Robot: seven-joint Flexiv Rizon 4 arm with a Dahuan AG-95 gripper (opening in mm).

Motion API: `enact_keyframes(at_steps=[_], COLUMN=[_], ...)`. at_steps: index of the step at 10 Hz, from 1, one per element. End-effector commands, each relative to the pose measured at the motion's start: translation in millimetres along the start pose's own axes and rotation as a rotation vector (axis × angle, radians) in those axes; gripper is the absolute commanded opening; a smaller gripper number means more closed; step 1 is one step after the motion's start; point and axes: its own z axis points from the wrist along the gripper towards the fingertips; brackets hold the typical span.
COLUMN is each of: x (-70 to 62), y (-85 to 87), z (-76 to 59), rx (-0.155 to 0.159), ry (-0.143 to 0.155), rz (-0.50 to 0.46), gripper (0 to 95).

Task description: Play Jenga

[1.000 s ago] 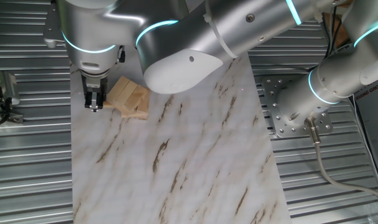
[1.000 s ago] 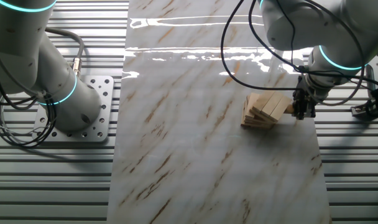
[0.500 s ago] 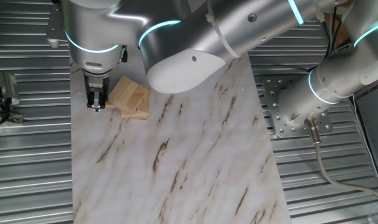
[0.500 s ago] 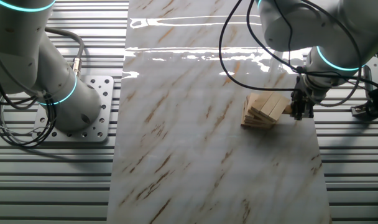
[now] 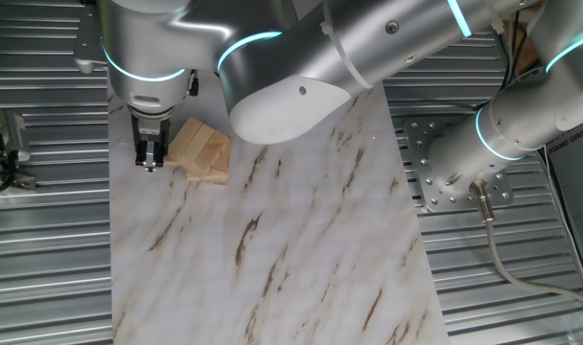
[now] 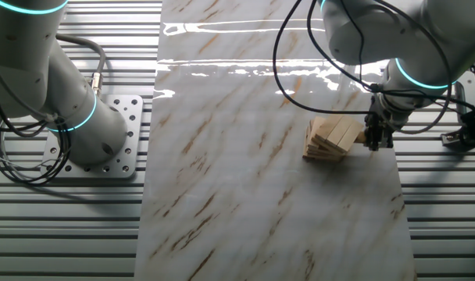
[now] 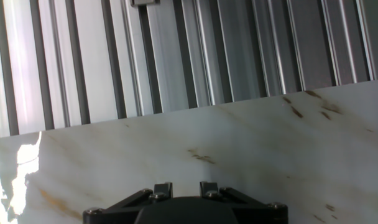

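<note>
Your hand hangs just beside the Jenga near the table edge, fingers pressed close together and holding nothing. Push off-line and you could shove the whole skewed stack sideways, or topple it, instead of sliding one block.

Wood, marble-look sheet, ribbed metal

The Jenga blocks are pale matt bare wood; the board is glossy, veined white marble pattern; the table is ribbed brushed metal; the arm is smooth satin silver
</note>
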Motion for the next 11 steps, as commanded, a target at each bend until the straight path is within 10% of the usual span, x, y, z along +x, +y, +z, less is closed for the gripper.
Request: enact_keyframes(at_steps=[1, 11], x=[0.5, -1.9], y=[-0.3, 0.0], z=[0.4, 1.6], rx=[-0.001, -0.003], ry=[-0.007, -0.02], rz=[0.001, 0.002], gripper=[0.0, 0.0])
